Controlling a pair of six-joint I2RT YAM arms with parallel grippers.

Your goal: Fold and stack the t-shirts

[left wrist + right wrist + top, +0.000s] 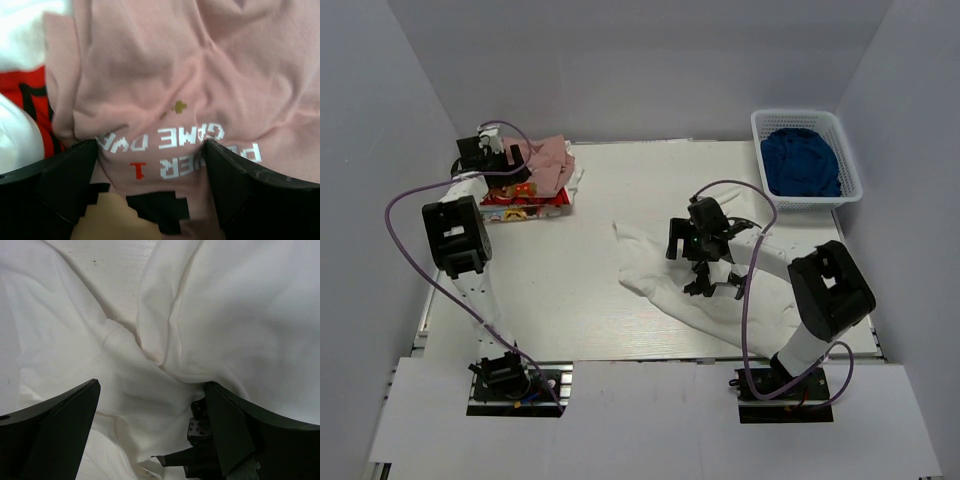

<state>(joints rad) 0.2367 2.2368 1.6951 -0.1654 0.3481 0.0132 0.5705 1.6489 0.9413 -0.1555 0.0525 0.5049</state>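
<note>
The pale pink t-shirt [552, 160] lies crumpled on top of the shirt with red-yellow print [525, 208] at the far left of the table. My left gripper [517, 168] is over this pile. In the left wrist view it [151, 147] is open, with the pink shirt [150, 65] and its white lettering close under the spread fingers. The large white t-shirt [655, 285] lies rumpled at centre right. My right gripper [698, 250] hovers above it, open [152, 386], over white folds [225, 305]. Part of the black print [200, 460] shows.
A white basket [760, 125] holding blue cloth [802, 160] stands at the far right corner. The red and white print of the lower shirt [30, 85] shows in front of the pink one. White walls enclose the table on three sides.
</note>
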